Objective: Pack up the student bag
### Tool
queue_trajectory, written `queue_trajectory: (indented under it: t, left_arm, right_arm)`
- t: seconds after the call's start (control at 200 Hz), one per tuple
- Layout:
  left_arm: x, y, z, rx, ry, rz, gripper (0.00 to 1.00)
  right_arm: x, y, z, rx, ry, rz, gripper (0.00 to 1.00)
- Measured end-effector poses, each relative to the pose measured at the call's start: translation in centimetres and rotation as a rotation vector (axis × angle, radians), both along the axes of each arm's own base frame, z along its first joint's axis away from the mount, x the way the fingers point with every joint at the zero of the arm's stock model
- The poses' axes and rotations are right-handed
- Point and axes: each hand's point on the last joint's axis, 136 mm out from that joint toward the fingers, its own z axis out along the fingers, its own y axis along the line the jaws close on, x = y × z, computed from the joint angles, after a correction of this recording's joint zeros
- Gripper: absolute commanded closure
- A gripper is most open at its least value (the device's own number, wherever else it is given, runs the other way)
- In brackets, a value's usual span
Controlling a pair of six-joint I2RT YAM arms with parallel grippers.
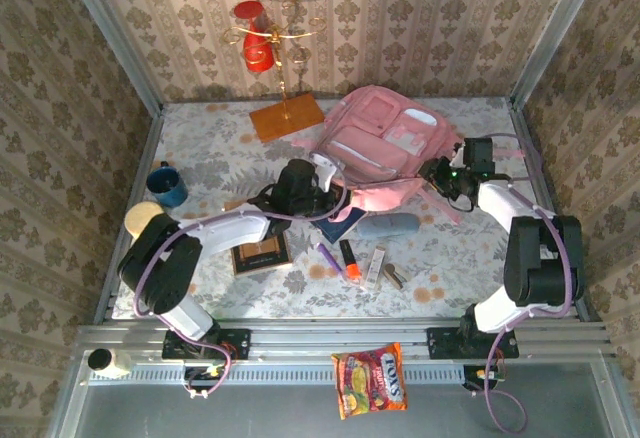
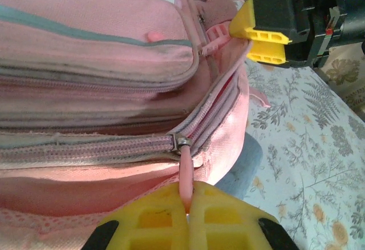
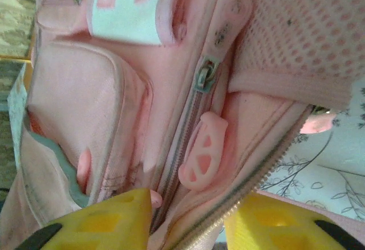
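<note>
The student bag (image 1: 385, 143) lay at 1 o'clock on the table (image 1: 205, 143). At its 3 o'clock edge the right gripper (image 3: 188, 227) straddled the opening; it was not clamped. At 8 o'clock the left gripper (image 2: 187, 218) pinched 1 zipper pull (image 2: 185, 173). Unzipping seemed in hand, and the next move likely called for a steady pull along the zip.

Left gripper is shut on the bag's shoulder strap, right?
Not quite. The left gripper is shut on the bag's zipper pull, not a shoulder strap. The left wrist view shows the pink pull pinched between its yellow fingers.
</note>
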Motion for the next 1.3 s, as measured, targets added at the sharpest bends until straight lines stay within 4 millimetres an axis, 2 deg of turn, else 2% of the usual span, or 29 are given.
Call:
queue_trajectory:
  t: [0.035,0.095,0.22,0.32,0.405,0.48,0.565,0.655,0.775,0.805,0.995,1.07,1.17,1.225,1.3]
  left_arm:
    - [0.0,-0.4,0.2,0.000,-0.001,-0.003,1.00]
    - [-0.2,-1.1,0.5,0.000,-0.003,-0.012,1.00]
    - [-0.7,-2.2,0.8,0.001,-0.003,-0.035,1.00]
    - [-1.0,-2.7,0.7,0.005,0.000,-0.045,1.00]
    - [-1.3,-2.9,0.5,0.010,0.003,-0.051,1.00]
    - [-1.5,-3.0,0.5,0.012,0.003,-0.053,1.00]
    - [-1.5,-3.0,0.5,0.013,0.001,-0.053,1.00]
    - [-1.6,-3.0,0.4,0.015,-0.001,-0.050,1.00]
    - [-1.5,-2.7,-0.1,0.030,-0.003,-0.037,1.00]
    - [-1.5,-2.6,-0.2,0.036,-0.005,-0.037,1.00]
    - [-1.6,-1.7,-0.3,0.036,-0.019,-0.044,1.00]
    - [-0.3,0.0,-0.2,0.033,-0.019,-0.001,1.00]
    - [2.3,2.9,-0.5,0.035,-0.015,0.084,1.00]
    - [3.1,3.8,-0.5,0.037,-0.012,0.110,1.00]
    - [3.2,3.9,-0.5,0.035,-0.012,0.112,1.00]
  right_arm:
    - [-0.2,-0.2,0.5,0.004,-0.014,-0.010,0.32]
    - [-1.0,-0.1,1.3,0.007,-0.042,-0.014,0.23]
    - [-3.9,1.0,2.3,0.057,-0.086,-0.033,0.07]
    - [-6.2,3.0,1.7,0.113,-0.100,-0.029,0.05]
    - [-7.3,4.8,1.0,0.146,-0.085,-0.011,0.06]
    - [-7.4,6.1,1.0,0.159,-0.088,-0.005,0.13]
    - [-6.7,6.5,1.5,0.173,-0.114,-0.029,0.31]
    - [-6.0,6.0,1.0,0.169,-0.122,-0.073,0.61]
    - [-5.7,5.0,0.0,0.158,-0.108,-0.122,0.93]
    - [-5.6,4.7,0.1,0.158,-0.109,-0.131,0.98]
    - [-5.8,3.5,1.2,0.151,-0.145,-0.111,1.00]
    - [-5.7,1.2,1.1,0.107,-0.144,-0.154,1.00]
    - [-5.7,-1.9,0.5,0.047,-0.114,-0.208,1.00]
    - [-5.6,-2.5,0.5,0.026,-0.102,-0.208,1.00]
    - [-5.2,-2.5,0.6,0.020,-0.097,-0.189,1.00]
